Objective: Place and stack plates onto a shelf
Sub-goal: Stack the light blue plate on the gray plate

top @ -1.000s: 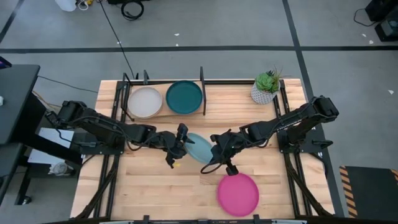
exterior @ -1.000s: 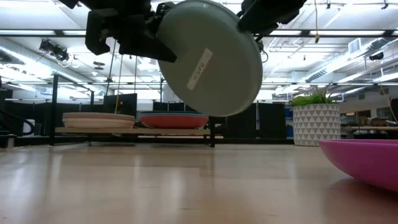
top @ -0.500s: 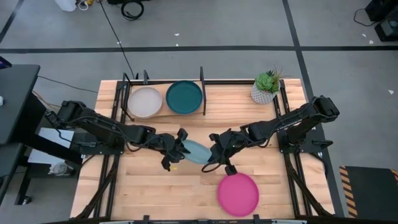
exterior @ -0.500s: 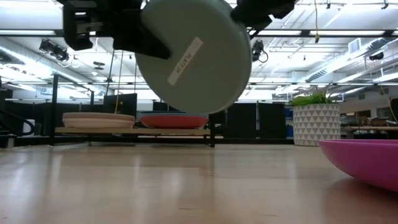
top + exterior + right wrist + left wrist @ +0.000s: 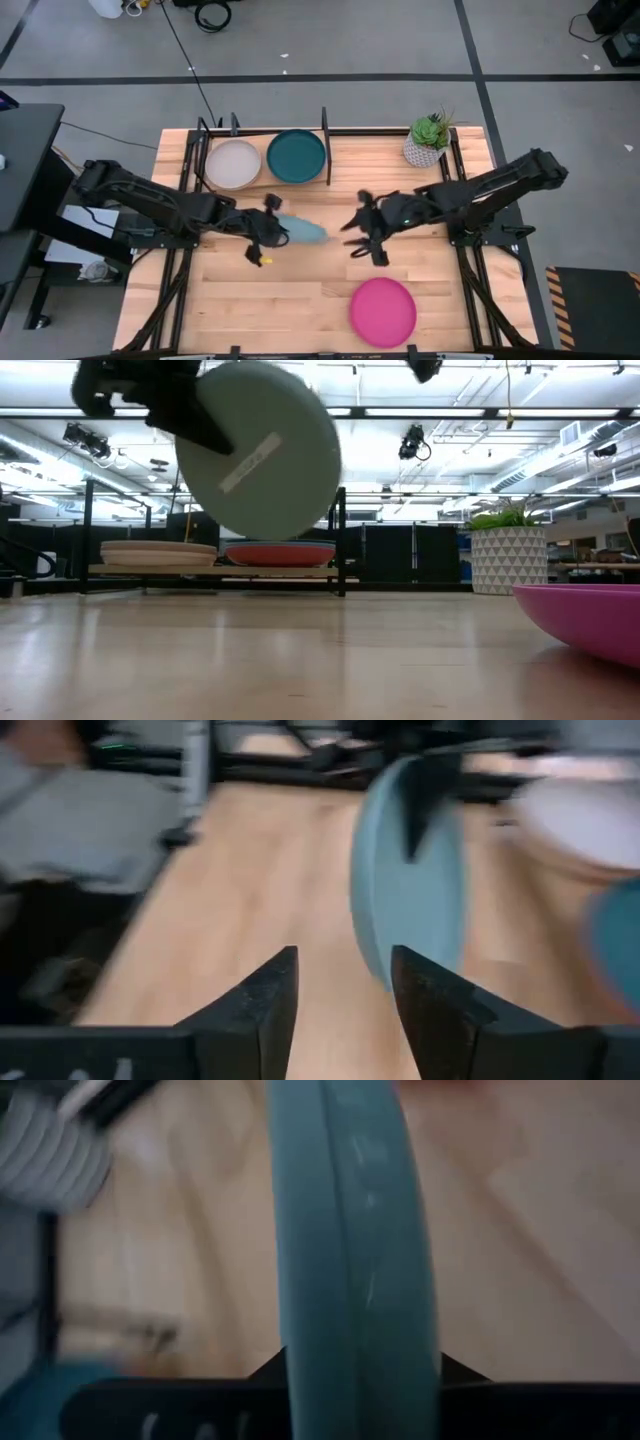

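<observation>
Pale blue plate (image 5: 303, 230) on edge, left end effector (image 5: 268, 229) gripping

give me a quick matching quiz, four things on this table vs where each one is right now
Things:
1. pale blue plate
2. magenta plate
3. teal plate
4. potted plant

Places:
A. flat on the table's front edge, nearer the right arm
B. on the shelf, beside a cream plate
C. held on edge in the left end effector, off the table
D. back right corner of the table

Pairs: 1-C, 2-A, 3-B, 4-D
</observation>
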Robot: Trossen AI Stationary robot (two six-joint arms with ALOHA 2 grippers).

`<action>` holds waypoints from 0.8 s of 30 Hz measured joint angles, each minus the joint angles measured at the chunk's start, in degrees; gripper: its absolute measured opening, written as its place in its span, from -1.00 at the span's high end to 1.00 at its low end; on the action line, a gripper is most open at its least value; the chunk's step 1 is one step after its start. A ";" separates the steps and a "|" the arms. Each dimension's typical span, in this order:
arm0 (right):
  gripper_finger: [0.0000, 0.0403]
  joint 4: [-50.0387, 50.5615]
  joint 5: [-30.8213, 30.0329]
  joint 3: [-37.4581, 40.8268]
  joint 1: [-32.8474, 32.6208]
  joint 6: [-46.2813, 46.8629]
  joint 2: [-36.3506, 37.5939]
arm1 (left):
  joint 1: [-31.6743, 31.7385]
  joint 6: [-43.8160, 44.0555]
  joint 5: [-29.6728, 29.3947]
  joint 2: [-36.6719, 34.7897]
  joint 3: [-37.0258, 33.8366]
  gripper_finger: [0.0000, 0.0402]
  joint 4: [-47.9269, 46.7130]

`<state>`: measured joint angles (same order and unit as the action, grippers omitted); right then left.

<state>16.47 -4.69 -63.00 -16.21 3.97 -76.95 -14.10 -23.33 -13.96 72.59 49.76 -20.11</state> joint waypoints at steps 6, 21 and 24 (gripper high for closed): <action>0.17 1.96 -8.49 0.40 -2.80 0.01 4.05 | 0.03 8.77 -16.98 -4.26 0.26 0.79 -11.71; 0.17 5.42 -11.96 0.44 -3.91 3.46 1.03 | 8.02 18.68 -44.30 -4.36 -2.16 0.79 -23.70; 0.18 5.45 -11.89 0.44 -4.03 4.00 0.85 | 12.66 19.75 -44.28 -4.35 -4.51 0.80 -23.57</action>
<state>21.92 -16.58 -62.57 -20.25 7.97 -76.09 -1.44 -3.58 -58.24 68.25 45.24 -43.68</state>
